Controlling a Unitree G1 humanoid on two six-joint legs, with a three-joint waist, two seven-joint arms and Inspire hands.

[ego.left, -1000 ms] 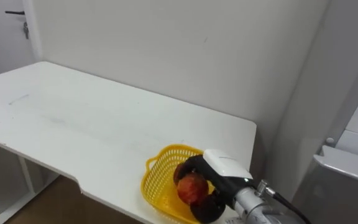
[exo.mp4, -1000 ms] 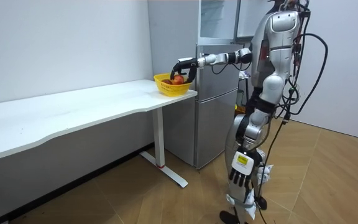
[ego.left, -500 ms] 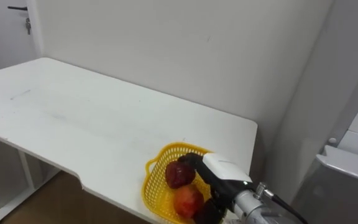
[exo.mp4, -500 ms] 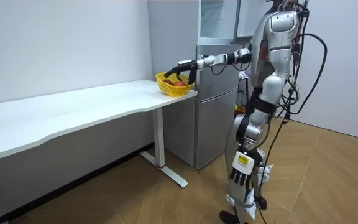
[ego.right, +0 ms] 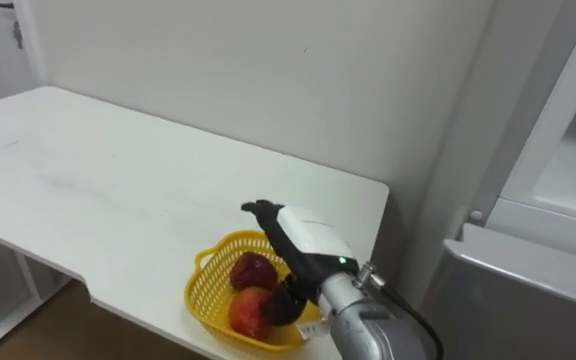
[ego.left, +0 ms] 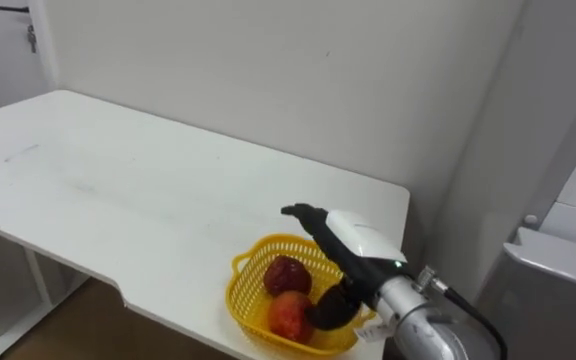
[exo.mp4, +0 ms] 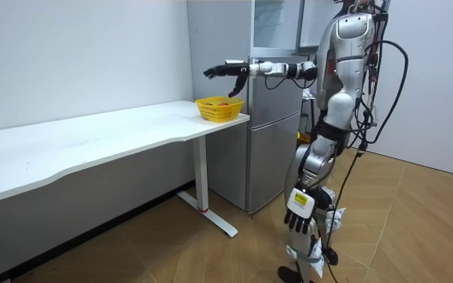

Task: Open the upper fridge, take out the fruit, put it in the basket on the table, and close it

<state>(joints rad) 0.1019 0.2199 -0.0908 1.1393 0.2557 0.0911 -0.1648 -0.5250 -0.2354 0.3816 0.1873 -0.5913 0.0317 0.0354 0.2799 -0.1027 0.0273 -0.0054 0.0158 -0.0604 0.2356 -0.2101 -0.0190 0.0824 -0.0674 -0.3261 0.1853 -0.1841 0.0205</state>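
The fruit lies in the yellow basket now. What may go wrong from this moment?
1. The basket sits close to the front edge of the table, near its corner. A nudge from the open right hand above it might push it off.
2. The fridge stands open right beside the outstretched arm, which may strike it when swinging back.

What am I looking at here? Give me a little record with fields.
right hand: open, hovering above the yellow basket, holding nothing
left hand: hanging at the robot's side
basket's place: on the white table, at its corner, next to the fridge
contents: two red fruits, one behind the other
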